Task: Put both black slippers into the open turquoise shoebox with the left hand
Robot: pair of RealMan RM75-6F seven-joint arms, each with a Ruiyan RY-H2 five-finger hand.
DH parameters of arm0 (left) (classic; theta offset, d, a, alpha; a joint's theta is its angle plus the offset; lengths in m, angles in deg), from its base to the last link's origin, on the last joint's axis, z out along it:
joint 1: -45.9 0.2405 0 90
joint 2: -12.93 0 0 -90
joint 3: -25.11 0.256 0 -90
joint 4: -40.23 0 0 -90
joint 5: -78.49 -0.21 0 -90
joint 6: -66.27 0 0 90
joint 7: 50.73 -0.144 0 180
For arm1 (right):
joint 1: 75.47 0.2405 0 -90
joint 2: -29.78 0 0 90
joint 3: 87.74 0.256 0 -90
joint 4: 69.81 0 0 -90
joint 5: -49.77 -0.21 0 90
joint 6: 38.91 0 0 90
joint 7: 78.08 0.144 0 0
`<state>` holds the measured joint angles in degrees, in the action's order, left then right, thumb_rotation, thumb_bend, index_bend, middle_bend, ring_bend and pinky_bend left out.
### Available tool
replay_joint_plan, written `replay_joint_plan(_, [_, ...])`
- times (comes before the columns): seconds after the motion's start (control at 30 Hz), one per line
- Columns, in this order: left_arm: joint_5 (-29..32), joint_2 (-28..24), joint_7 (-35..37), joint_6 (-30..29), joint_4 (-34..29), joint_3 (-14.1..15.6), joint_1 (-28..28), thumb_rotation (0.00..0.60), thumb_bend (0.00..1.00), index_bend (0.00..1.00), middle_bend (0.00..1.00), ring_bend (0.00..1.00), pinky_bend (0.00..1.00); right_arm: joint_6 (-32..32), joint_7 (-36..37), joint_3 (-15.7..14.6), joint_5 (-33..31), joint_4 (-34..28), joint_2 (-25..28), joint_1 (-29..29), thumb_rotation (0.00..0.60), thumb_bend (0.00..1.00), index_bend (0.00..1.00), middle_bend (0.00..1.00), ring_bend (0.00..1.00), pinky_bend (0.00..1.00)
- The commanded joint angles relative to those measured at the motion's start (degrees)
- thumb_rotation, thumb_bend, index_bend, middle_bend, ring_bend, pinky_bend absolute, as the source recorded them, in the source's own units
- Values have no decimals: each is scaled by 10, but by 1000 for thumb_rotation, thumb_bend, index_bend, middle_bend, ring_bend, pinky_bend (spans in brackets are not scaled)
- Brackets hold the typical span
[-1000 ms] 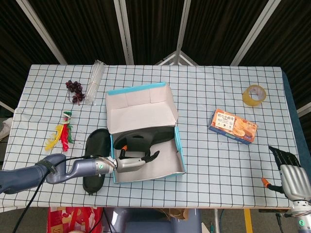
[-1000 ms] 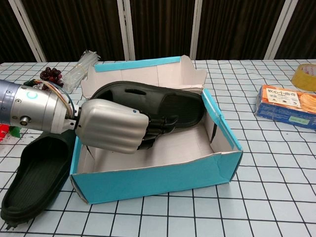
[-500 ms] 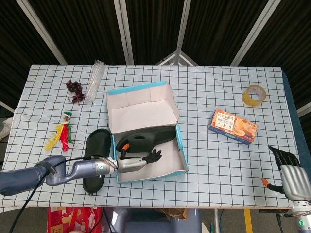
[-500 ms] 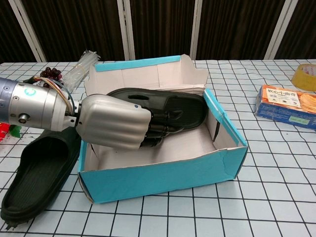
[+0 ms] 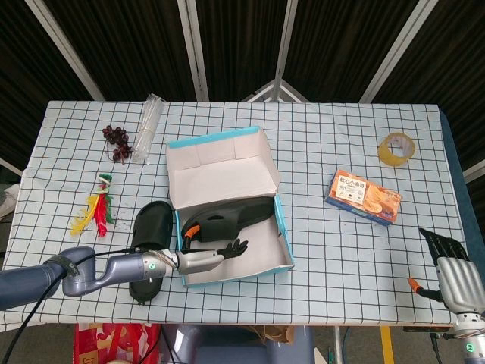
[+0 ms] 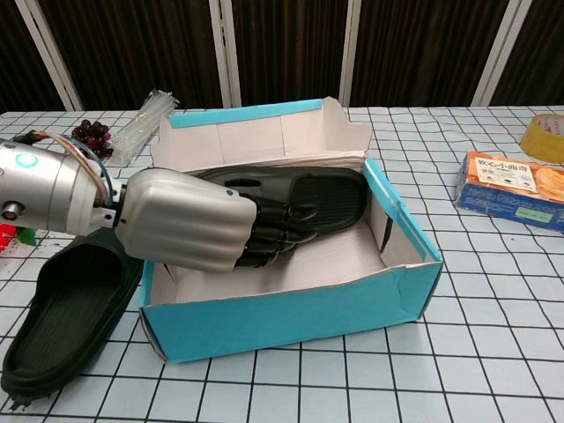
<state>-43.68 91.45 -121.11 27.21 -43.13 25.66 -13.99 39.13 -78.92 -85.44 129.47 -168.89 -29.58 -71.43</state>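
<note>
Our left hand (image 6: 189, 220) reaches into the turquoise shoebox (image 6: 291, 308), fingers spread and holding nothing, beside one black slipper (image 6: 308, 194) lying inside. We see the second slipper (image 6: 62, 308) on the table left of the box.

Tape roll (image 5: 396, 148), snack box (image 5: 363, 197), grapes (image 5: 117, 140)
</note>
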Motion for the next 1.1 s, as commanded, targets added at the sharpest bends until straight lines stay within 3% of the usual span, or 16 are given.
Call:
replay_joint_plan(0.03, [-2, -12, -9, 7, -16, 0, 2, 600, 314, 191, 128, 0, 61, 0, 0, 0, 1, 0, 0, 0, 600, 235, 96, 133, 124, 93])
replay_joint_plan(0.5, [5, -80, -30, 7, -91, -16, 25, 600, 316, 193, 186, 0, 61, 1, -2, -1, 0, -1, -1, -1, 600, 236, 96, 133, 124, 94])
replay_joint_plan(0.8, [31, -114, 55, -123, -140, -14, 91, 600, 316, 217, 220, 5, 62, 0, -4, -1, -1, -2, -1, -1, 600, 235, 96, 133, 124, 94])
replay_joint_plan(1.1, [41, -141, 138, -227, -135, 13, 158, 600, 316, 307, 351, 160, 183, 1, -9, -1, -1, -4, -2, -2, 600, 235, 96, 134, 123, 94])
